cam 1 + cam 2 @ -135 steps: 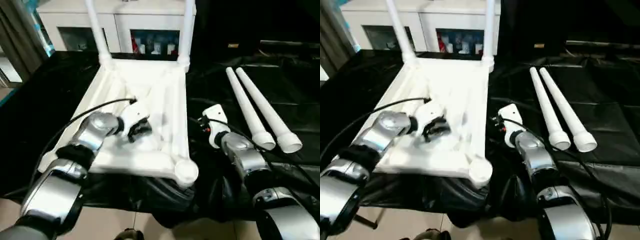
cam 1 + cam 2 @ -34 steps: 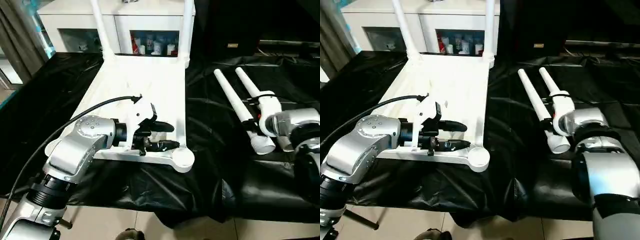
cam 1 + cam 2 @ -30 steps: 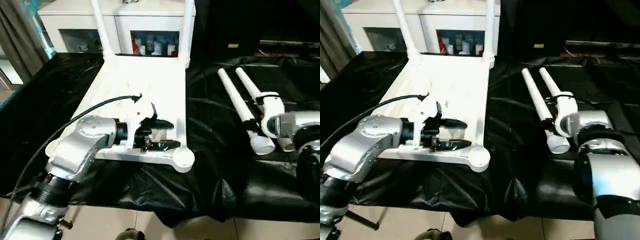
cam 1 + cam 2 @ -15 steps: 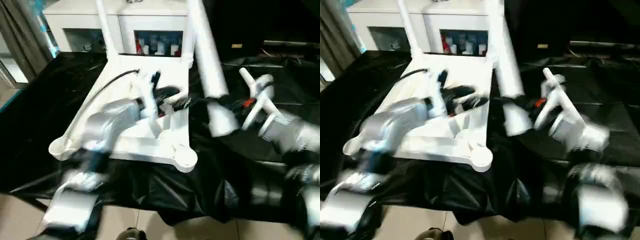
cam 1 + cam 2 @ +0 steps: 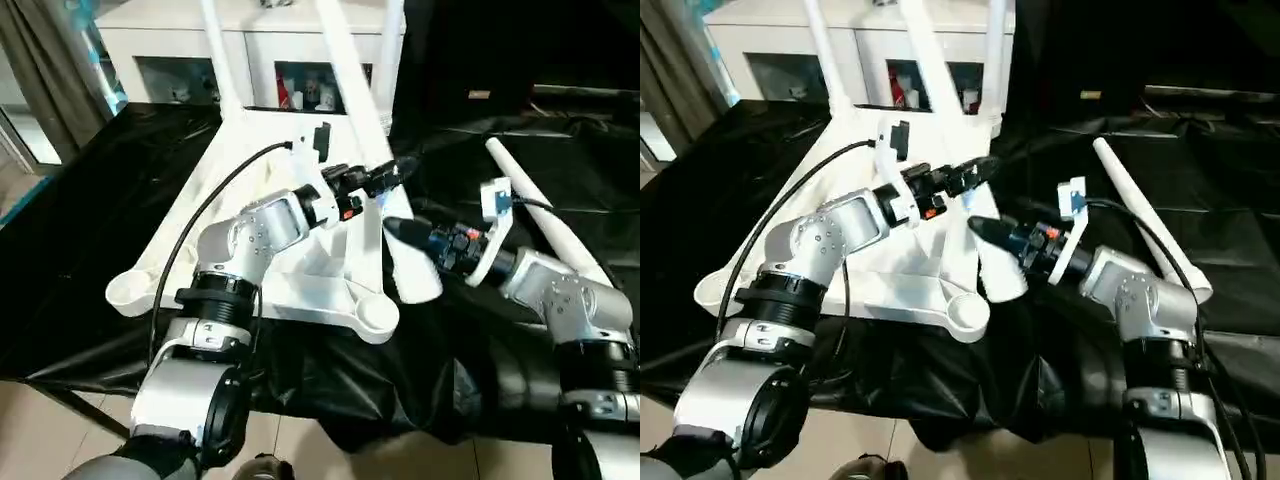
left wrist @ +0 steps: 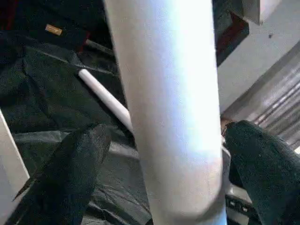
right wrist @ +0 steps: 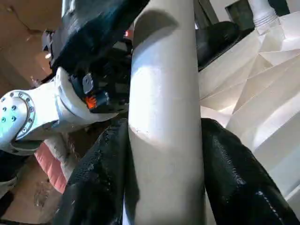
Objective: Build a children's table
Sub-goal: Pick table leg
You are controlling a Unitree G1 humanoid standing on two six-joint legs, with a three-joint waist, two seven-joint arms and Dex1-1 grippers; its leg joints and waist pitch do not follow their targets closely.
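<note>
The white tabletop (image 5: 290, 296) lies upside down on the black-draped table, with two legs (image 5: 215, 50) (image 5: 392, 40) standing upright in its far corner sockets. A third white leg (image 5: 345, 70) hangs tilted over the tabletop's right edge, its wide end low near the front right socket (image 5: 368, 318). My right gripper (image 5: 400, 232) is shut on this leg near its lower end, both fingers (image 7: 98, 178) pressed against the tube (image 7: 164, 117). Higher up, my left gripper (image 5: 388, 180) straddles the same leg (image 6: 168, 93), open, with gaps beside both fingers (image 6: 70, 173). Another leg (image 5: 540, 215) lies on the cloth at the right.
A white cabinet (image 5: 160, 40) with glass doors stands behind the table. A curtain (image 5: 50, 70) hangs at the far left. The black cloth (image 5: 330, 390) drapes over the table's front edge. My left arm's black cable (image 5: 210, 215) loops over the tabletop.
My right gripper has lifted one leg off the cloth and carried it left over the tabletop's right edge. My left gripper has risen from the front rim to that leg and opened wider.
</note>
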